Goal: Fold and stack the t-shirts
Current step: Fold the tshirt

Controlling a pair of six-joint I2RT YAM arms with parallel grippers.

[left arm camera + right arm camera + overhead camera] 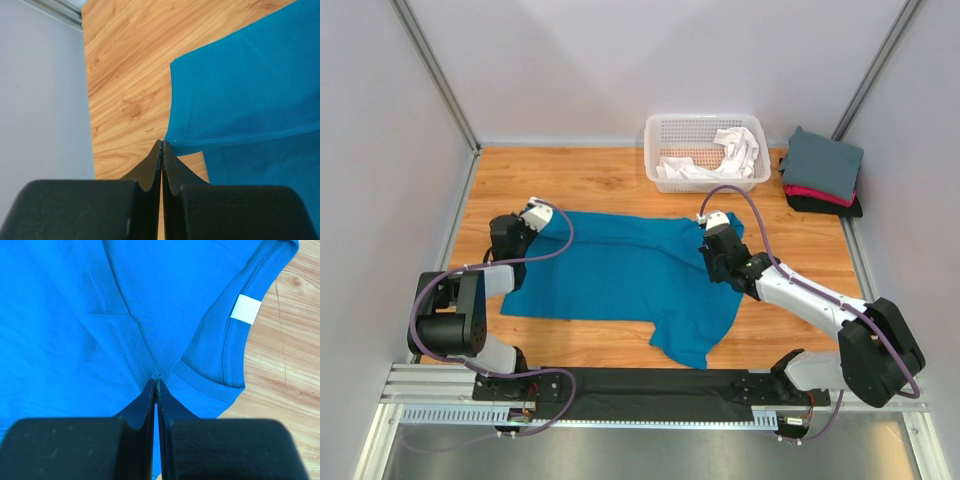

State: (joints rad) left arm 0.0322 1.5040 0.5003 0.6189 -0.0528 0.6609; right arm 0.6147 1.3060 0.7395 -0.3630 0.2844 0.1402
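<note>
On teal t-shirt (610,270), shut right claw (156,383)

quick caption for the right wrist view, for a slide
Right gripper shut on the teal t-shirt just below its white neck label

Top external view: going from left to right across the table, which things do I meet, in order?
From the left: left gripper → blue t-shirt → white basket → stack of folded shirts.
</note>
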